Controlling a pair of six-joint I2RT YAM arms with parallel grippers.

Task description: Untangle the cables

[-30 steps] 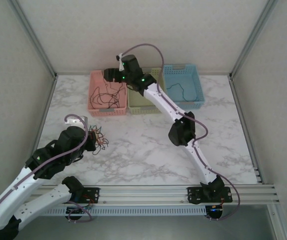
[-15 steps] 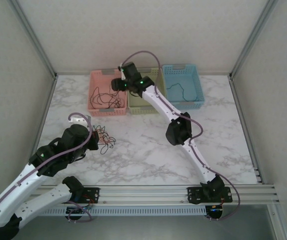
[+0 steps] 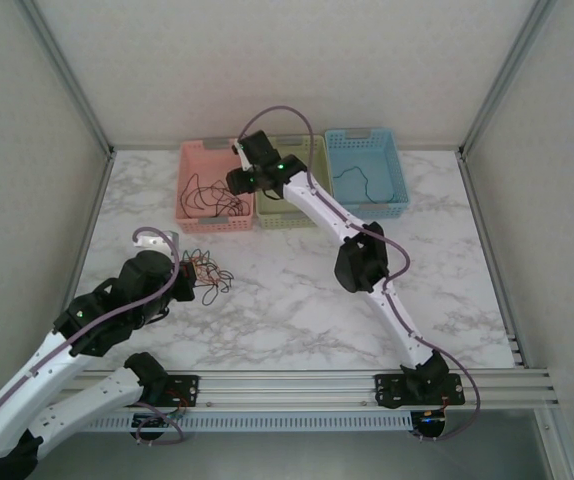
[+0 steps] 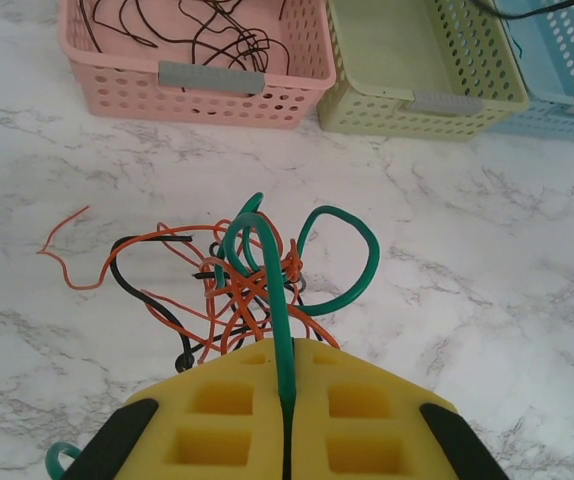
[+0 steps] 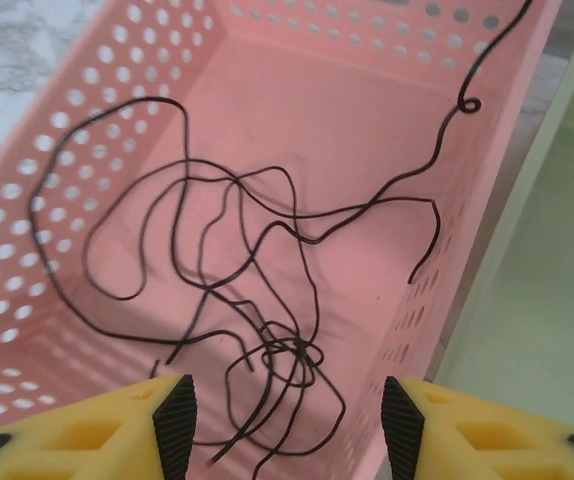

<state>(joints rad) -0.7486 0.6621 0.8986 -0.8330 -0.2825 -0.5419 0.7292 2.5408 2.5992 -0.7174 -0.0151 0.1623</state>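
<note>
Left arm [image 3: 97, 315] bent low, lower left, left gripper [image 4: 285, 365] pinching a green cable [image 4: 281, 320], right arm [image 3: 362, 260] stretched to top middle, right gripper [image 5: 287, 400] spread above pink basket [image 5: 27, 200]

The left white-and-black robot arm [image 3: 102, 315] lay folded low at the near left, elbow bent, wrist aimed toward the far side. Its yellow-padded left gripper [image 4: 285, 362] had both fingers pressed flat together, pinching a thin green cable [image 4: 282, 300] at the seam. The right white-and-black robot arm [image 3: 327, 212] stretched diagonally from the near right to the far middle, wrist tipped downward. Its yellow-padded right gripper [image 5: 282, 425] stood with fingers apart, holding nothing.
</note>
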